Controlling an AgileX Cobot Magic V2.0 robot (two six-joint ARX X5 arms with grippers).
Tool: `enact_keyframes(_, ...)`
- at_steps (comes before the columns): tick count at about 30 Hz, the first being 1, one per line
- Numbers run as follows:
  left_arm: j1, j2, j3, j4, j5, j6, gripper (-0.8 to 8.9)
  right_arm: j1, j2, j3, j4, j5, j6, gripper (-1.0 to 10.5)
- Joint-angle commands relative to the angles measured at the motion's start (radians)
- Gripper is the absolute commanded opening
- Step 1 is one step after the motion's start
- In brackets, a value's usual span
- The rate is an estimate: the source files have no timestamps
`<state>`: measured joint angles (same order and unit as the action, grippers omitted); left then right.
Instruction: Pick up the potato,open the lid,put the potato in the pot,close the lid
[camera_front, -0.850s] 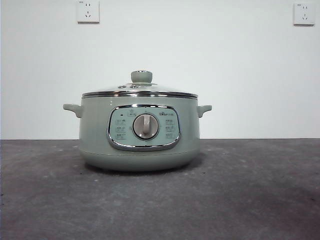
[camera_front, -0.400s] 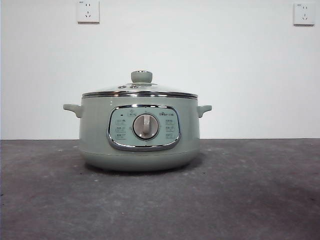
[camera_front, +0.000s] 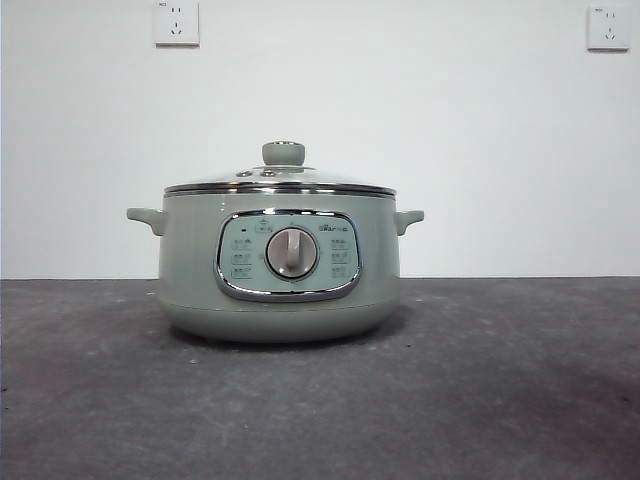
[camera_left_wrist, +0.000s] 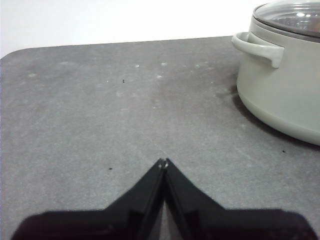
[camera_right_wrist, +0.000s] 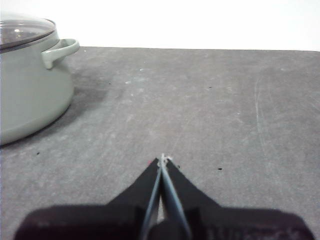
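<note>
The pale sage-green pot (camera_front: 190, 270) stands in the middle of the dark table, its dial facing the front camera. The domed lid (camera_front: 280, 181) with its green knob (camera_front: 283, 153) sits closed on the pot. The potato is not in view in any frame. My left gripper (camera_left_wrist: 163, 162) is shut and empty, low over the table, apart from the pot (camera_left_wrist: 280, 90) and its ear handle (camera_left_wrist: 257, 47). My right gripper (camera_right_wrist: 162, 161) is shut and empty on the pot's other side (camera_right_wrist: 30, 95). Neither arm shows in the front view.
The grey table (camera_front: 500, 380) stretches in front of and beside the pot. A white wall behind carries two sockets (camera_front: 176, 22) (camera_front: 608, 27). The table's rounded far corner (camera_left_wrist: 15, 52) shows in the left wrist view.
</note>
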<state>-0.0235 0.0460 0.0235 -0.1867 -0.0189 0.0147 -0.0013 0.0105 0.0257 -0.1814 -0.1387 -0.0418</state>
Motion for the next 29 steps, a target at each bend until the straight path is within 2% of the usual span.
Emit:
enact_keyframes(1, -0.001, 0.000, -0.011, 0.009, 0.000, -0.004, -0.02, -0.002, -0.003, -0.012, 0.010, 0.000, -0.004, 0.0)
enact_keyframes(6, -0.001, 0.000, -0.011, 0.009, 0.000, -0.004, -0.02, -0.002, -0.003, -0.012, 0.010, 0.002, -0.004, 0.0)
enact_keyframes(14, -0.001, 0.000, -0.011, 0.009, 0.000, -0.004, -0.02, -0.005, -0.003, -0.012, 0.009, 0.094, -0.004, 0.0)
enact_keyframes(29, -0.001, 0.000, -0.011, 0.009, 0.000, -0.004, -0.02, -0.018, -0.003, -0.012, 0.003, 0.094, -0.004, 0.0)
